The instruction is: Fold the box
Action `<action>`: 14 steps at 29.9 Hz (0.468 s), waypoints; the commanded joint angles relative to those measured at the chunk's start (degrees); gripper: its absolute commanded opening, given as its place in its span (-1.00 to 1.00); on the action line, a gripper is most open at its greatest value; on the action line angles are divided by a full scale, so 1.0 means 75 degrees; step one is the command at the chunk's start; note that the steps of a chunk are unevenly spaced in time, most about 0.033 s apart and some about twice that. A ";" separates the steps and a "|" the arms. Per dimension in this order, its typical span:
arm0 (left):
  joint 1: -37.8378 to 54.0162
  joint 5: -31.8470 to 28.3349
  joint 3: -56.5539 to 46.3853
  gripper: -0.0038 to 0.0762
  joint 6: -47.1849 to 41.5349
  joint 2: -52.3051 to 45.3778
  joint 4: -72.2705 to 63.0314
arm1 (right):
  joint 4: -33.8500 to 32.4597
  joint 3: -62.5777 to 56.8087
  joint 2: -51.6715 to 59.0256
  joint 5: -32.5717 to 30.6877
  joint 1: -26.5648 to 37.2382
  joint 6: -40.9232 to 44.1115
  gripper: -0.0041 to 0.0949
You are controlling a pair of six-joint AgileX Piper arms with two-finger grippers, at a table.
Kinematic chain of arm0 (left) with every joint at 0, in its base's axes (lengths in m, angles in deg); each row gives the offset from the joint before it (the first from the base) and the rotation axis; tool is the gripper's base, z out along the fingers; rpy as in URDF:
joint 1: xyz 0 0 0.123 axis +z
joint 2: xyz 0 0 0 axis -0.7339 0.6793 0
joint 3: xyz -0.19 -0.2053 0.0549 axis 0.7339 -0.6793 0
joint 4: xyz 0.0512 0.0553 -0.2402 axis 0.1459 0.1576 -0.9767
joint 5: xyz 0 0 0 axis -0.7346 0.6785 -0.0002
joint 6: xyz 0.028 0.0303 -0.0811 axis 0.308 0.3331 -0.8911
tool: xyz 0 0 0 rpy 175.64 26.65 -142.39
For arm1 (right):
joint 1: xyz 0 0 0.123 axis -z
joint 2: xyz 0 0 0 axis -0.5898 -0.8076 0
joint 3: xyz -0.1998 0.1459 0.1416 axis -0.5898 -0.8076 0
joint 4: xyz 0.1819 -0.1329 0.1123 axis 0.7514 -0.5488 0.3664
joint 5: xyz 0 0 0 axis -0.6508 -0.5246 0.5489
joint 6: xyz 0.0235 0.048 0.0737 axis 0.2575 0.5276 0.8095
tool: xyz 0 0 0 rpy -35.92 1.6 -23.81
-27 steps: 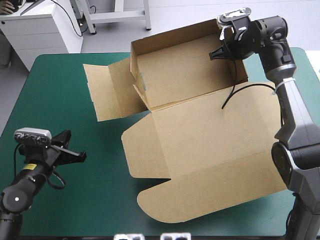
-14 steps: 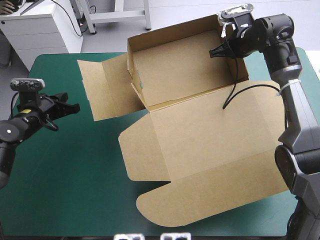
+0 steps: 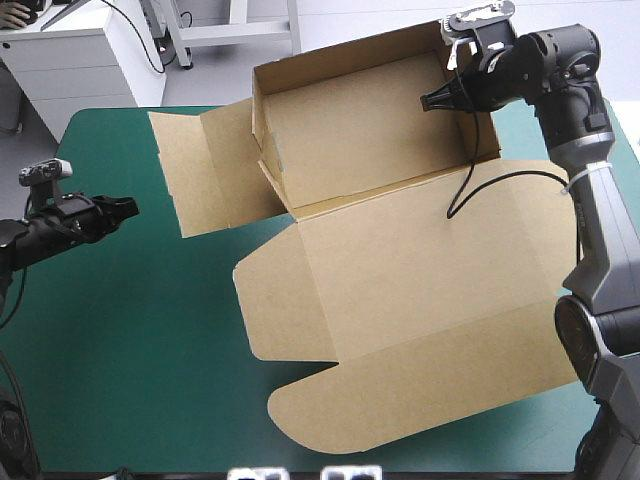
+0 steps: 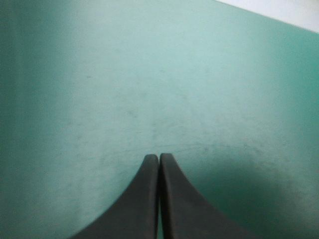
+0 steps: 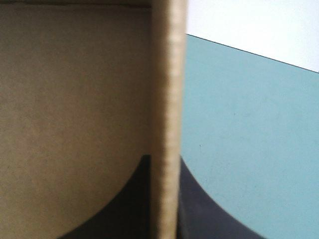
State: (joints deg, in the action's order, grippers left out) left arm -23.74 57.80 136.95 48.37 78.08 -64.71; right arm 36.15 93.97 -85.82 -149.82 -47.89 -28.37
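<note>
High view: since earlier the left gripper (image 3: 120, 208) has moved from the near-left area farther up the left side of the table (image 3: 150, 380), just short of the box's left flap. The box has crept slightly toward the far-left, dragged by the right gripper (image 3: 432, 100) at its right wall. My read is that the left arm is on its way to the left flap and the right one is doing the positioning. The side flap (image 3: 195, 170) lies spread out and untucked and the lid (image 3: 420, 320) lies flat toward the near edge, so roughly half done. Left wrist view: fingers (image 4: 144, 199) pressed together into one point, holding nothing, only teal-green cover (image 4: 149, 74) ahead, no board in sight. Right wrist view: fingers (image 5: 119, 204) all but closed with the wall (image 5: 167, 99) edge-on between them, one finger inside the tray, the other outside over the cover.
</note>
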 commanded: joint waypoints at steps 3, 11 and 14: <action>-0.0053 0.1359 0.0280 -0.92 0.1322 0.0760 -0.2745 | 0.0671 0.0246 0.0497 -0.0037 0.0050 0.0030 -0.95; -0.1293 0.1627 0.0292 -0.93 0.2270 0.1539 -0.4031 | 0.0978 0.0246 0.0497 -0.0037 0.0050 -0.0025 -0.95; -0.1714 0.1818 0.0297 -0.92 0.2781 0.1591 -0.5140 | 0.0978 0.0246 0.0480 -0.0037 0.0050 -0.0025 -0.95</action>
State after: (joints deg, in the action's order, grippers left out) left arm -34.23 67.53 137.32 65.70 92.21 -91.89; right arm 41.80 93.97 -85.82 -149.82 -47.89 -28.74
